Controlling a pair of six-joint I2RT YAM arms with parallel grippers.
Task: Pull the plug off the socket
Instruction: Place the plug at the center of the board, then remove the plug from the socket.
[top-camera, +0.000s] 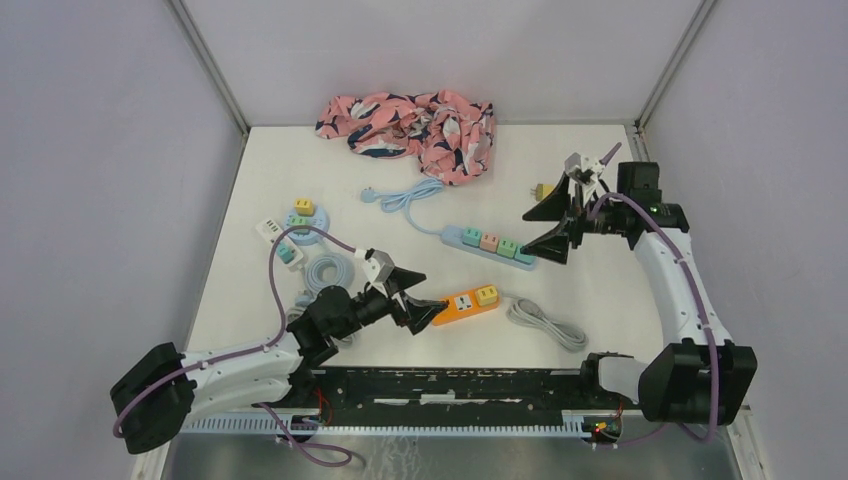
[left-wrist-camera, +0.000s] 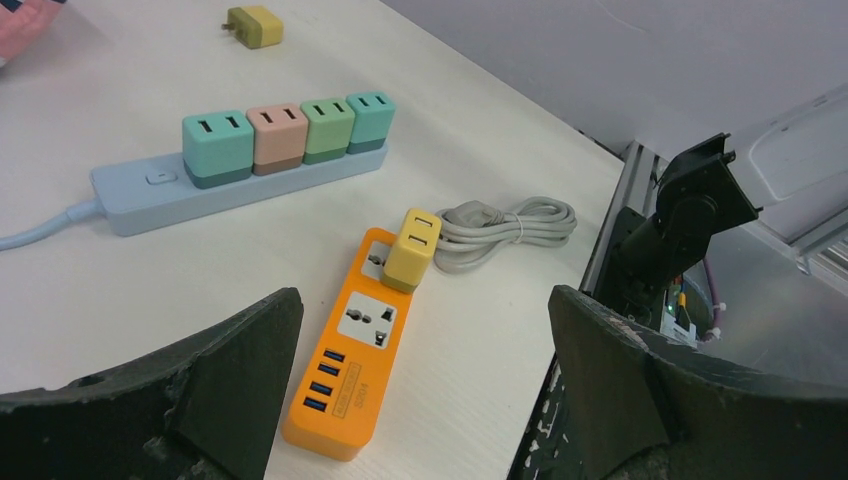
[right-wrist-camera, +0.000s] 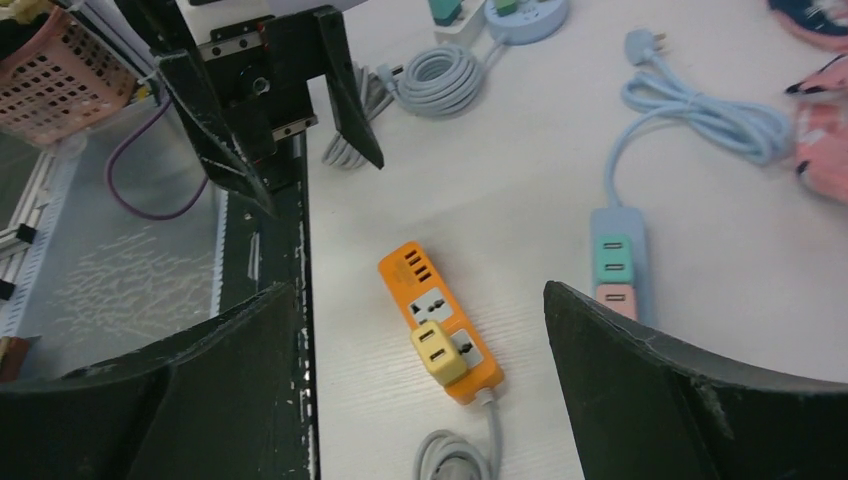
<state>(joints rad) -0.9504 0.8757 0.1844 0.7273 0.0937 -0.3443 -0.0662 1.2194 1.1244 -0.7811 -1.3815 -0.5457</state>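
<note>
The left pincer (top-camera: 432, 298) sits low near the front of the counter (top-camera: 590, 280). Its two black fingers (left-wrist-camera: 230, 370) are wide apart and nothing is between them. Right by its tips, at about 3 o'clock, lies the orange power strip (top-camera: 462, 304). A yellow plug (top-camera: 487, 294) is pushed into the socket at the right end of that strip and stands up from it. The pincer is not on the plug. A grey cord (top-camera: 546, 324) lies rolled up at about 4 o'clock from the strip.

At 10 o'clock from the left pincer lies a rolled-up pale blue cord (top-camera: 325, 270). Past it are a white power strip (top-camera: 270, 230) and a round blue socket (top-camera: 300, 218) with small plugs on top.

Farther back, near the middle, lies a long blue power strip (top-camera: 452, 236). Four block plugs (top-camera: 497, 244) sit in a row on it: teal, pink, green, teal.

The right pincer (top-camera: 524, 238) hangs over the right end of that row. Its fingers are wide apart too, and it holds nothing. A loose yellow plug (left-wrist-camera: 253, 25) lies on the counter at about 1 o'clock from it, in no socket.

At the far edge, at 12 o'clock, a pink and dark blue flowery cloth (top-camera: 410, 120) lies in a heap.
</note>
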